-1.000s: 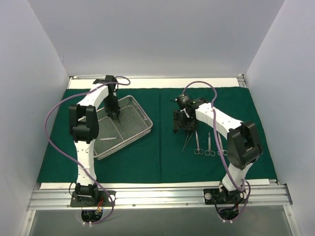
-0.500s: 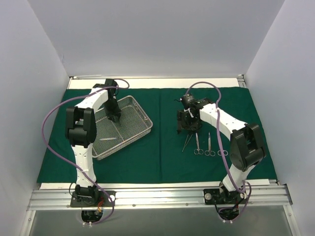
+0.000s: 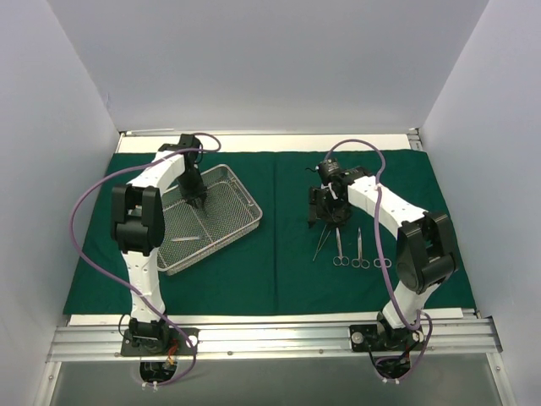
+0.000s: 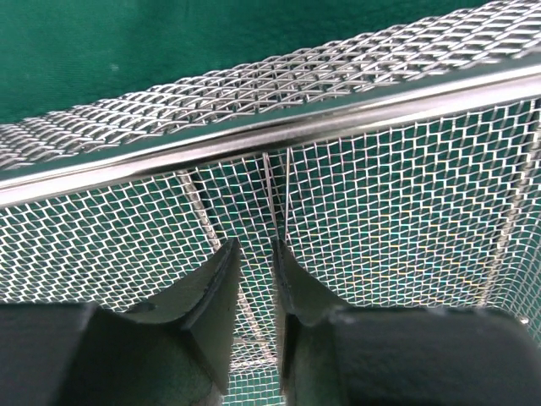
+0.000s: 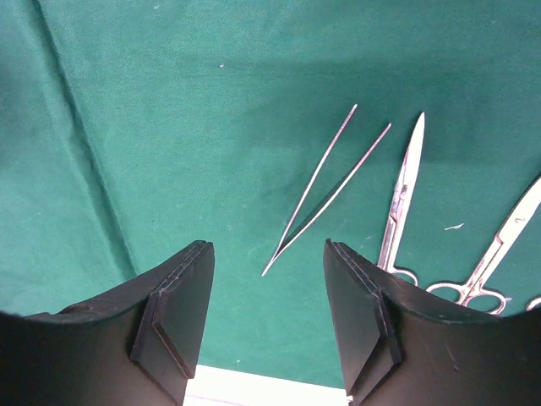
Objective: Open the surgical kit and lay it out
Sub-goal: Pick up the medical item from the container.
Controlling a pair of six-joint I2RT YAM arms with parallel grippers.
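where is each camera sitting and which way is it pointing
Top external: above and behind the arms, looking down on the green cloth; both arms show, bases at bottom.
Left wrist: on the left arm, facing into the mesh tray; fingers of the left gripper show.
Right wrist: on the right arm, facing down at forceps and scissors; fingers of the open right gripper show.
Shared: top and left wrist see the tray; top and right wrist, the scissors.
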